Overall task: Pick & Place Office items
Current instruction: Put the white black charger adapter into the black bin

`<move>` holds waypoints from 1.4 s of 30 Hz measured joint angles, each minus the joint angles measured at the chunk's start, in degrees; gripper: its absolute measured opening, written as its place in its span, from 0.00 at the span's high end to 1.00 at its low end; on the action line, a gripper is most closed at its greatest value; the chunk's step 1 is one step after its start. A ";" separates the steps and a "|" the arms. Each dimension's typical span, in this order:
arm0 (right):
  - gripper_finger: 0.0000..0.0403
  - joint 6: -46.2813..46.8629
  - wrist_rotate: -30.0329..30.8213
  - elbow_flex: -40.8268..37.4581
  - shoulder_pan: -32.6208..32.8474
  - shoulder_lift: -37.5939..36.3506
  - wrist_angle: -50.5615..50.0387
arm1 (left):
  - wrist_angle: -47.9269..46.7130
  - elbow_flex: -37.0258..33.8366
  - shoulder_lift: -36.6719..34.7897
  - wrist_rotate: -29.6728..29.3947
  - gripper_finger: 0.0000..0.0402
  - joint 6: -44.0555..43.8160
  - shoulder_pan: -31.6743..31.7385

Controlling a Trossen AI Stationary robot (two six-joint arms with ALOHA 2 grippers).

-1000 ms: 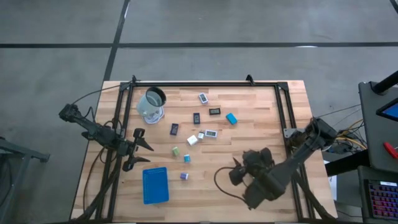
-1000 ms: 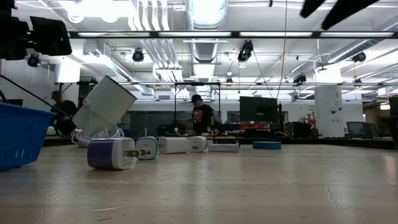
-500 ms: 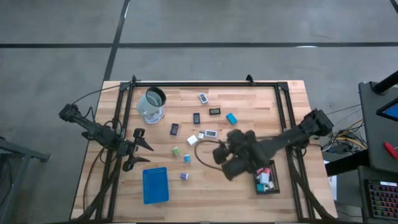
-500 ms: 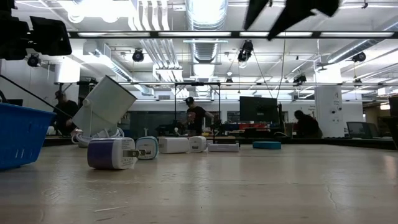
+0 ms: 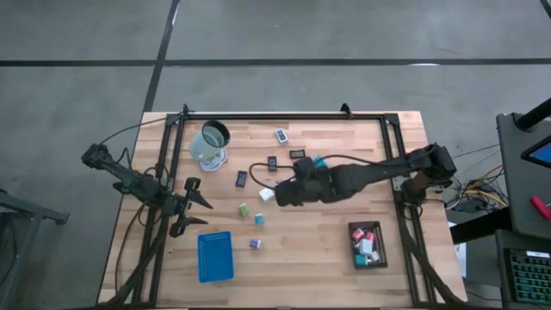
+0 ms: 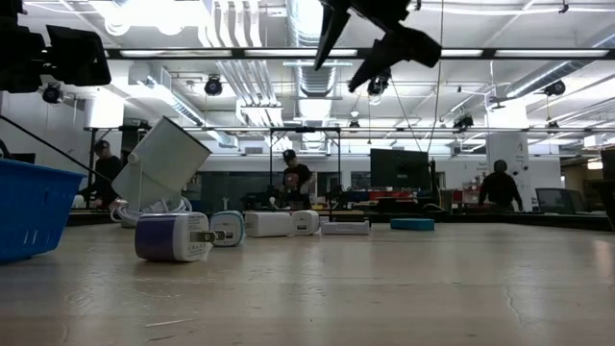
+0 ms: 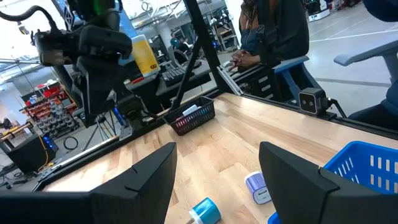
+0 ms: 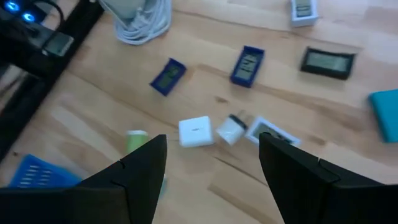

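The office items lie loose on the middle of the table: a white block, green, teal and purple blocks, and flat dark rectangles farther back. My right gripper hangs open above them. In its wrist view the white block lies on the wood ahead of the gripper, with nothing between the fingers. My left gripper waits open at the table's left edge.
A black tray holding several small pieces sits near right. A blue tray sits near left. A clear cup with a white cable lies at the far left. A flat teal piece lies beside my right arm. People move in the room beyond.
My right gripper has swung from above the black tray at the near right toward the table's middle and far side, turning as it went. It now hangs over the loose pieces, open throughout. The black tray shows uncovered.
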 joint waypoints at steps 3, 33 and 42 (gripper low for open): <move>0.38 2.24 -0.32 -0.13 -1.32 1.10 2.50 | 0.01 0.02 0.00 -0.01 0.42 0.02 -0.01; 0.40 17.11 -14.38 -0.24 -10.63 14.29 7.51 | -0.01 0.00 0.11 -0.01 0.42 0.02 -0.01; 0.40 17.07 -18.08 -0.26 -11.21 16.03 9.48 | -0.01 0.00 0.11 -0.01 0.42 0.00 0.01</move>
